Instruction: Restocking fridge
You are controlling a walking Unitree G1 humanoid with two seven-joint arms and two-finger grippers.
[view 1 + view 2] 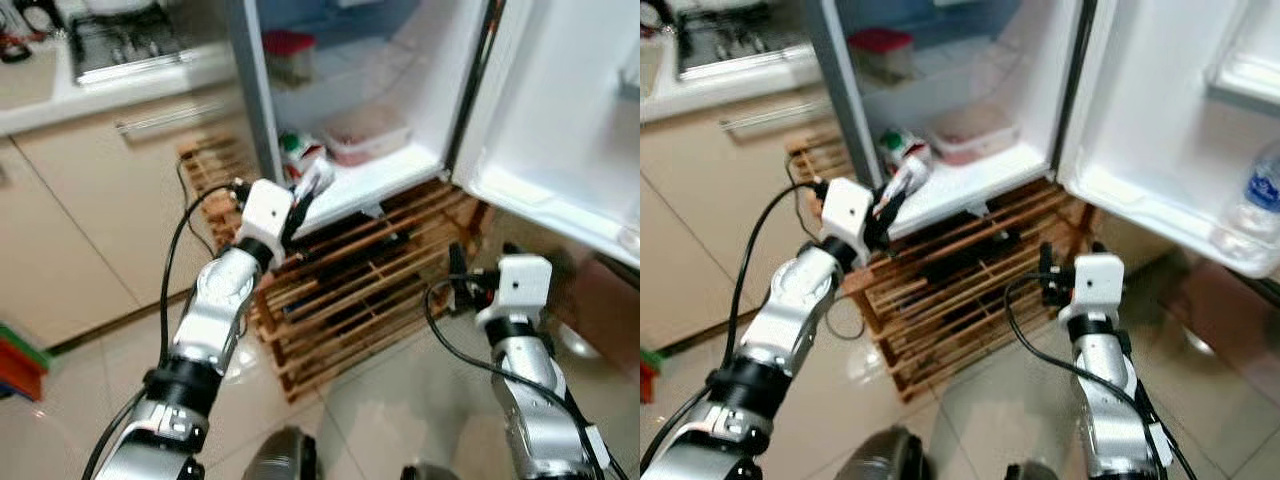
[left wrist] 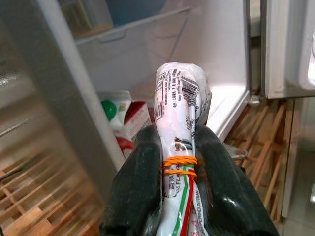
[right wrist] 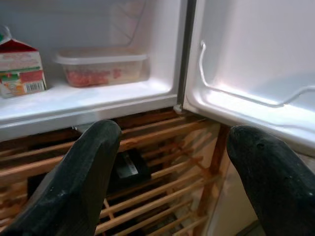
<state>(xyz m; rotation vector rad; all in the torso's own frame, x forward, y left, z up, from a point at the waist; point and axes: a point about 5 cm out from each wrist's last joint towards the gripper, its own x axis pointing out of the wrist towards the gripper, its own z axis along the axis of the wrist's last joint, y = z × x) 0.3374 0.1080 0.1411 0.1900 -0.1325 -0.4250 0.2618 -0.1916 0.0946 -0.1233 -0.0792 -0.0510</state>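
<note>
Left claw [image 2: 184,162] is clamped on a rubber-banded white packet [image 2: 179,113], right at the fridge's bottom shelf [image 1: 385,180] but not in yet. Right claw [image 3: 172,167] hangs open, empty. Carton [image 3: 19,69] and tub [image 3: 101,66] already shelved.

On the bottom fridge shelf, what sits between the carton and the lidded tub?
Nothing: in the right wrist view, bare white shelf separates the carton from the tub.
</note>
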